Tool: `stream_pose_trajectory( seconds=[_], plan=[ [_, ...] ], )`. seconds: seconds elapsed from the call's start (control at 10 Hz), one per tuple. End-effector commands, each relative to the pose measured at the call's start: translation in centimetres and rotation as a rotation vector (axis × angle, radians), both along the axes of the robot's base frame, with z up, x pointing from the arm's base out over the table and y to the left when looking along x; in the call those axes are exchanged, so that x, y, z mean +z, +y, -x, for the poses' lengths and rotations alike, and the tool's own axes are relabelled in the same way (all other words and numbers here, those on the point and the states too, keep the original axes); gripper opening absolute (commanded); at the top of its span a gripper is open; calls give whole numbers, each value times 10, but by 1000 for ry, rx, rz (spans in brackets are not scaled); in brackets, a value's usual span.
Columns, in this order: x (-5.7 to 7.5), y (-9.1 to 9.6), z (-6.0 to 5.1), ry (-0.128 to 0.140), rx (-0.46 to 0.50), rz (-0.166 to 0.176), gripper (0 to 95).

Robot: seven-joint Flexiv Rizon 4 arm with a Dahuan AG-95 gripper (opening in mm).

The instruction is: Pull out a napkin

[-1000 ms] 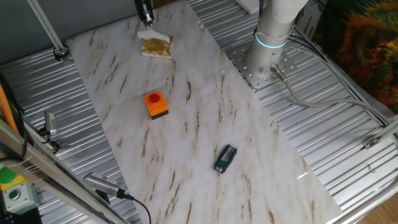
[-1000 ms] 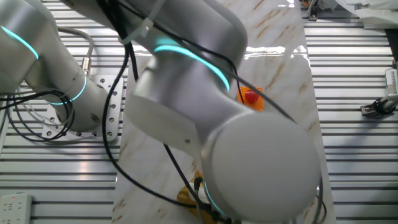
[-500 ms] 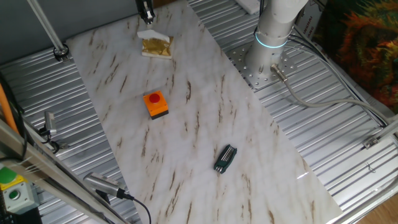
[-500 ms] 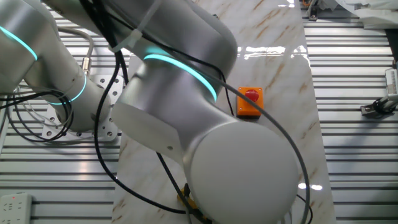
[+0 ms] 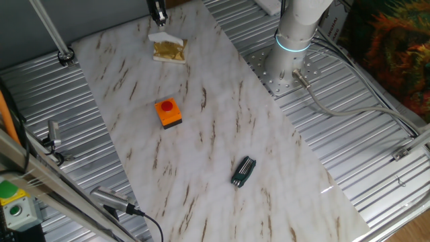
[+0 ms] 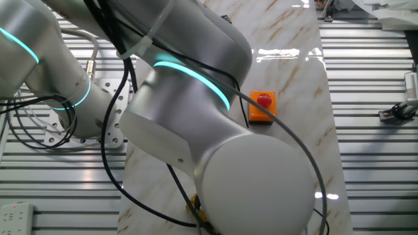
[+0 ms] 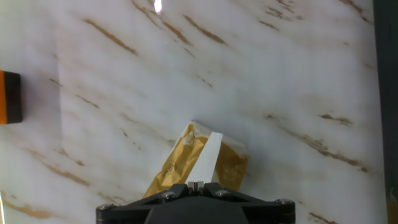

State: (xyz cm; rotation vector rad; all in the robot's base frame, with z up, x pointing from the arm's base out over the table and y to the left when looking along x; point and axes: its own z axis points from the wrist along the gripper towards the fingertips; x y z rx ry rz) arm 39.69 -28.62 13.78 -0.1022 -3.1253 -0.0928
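My gripper hangs over the far end of the marble table, just above the tan-gold napkin pack. In the hand view the jaws are closed but empty above a thin white napkin, which runs as a narrow strip from the pack up towards the jaws. In one fixed view the napkin shows as a small white piece between the gripper and the pack. In the other fixed view the arm hides the gripper and the pack.
An orange box with a red button sits mid-table; it also shows in the other fixed view and at the hand view's left edge. A black tool lies nearer the front. The arm's base stands at the right.
In the other fixed view the arm has shifted left and uncovered the orange box. The gripper has risen slightly, with the napkin strip showing below it. Little has changed in the last half second.
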Motion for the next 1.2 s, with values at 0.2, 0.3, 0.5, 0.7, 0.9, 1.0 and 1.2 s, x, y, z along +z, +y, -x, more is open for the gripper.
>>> stream_pose_trajectory(
  seconds=[0.2,0.3,0.5,0.7,0.9,1.0,1.2],
  plan=[
    [-1,0,3,-1,1,1,0],
    [-2,-1,4,-3,2,2,0],
    [-2,-1,4,-3,-1,1,0],
    [-2,-1,5,-3,0,1,0],
    [-3,-1,5,-3,3,2,0],
    [-3,-1,5,-4,1,-1,0],
    [-3,-1,5,-3,-9,-1,0]
  ],
)
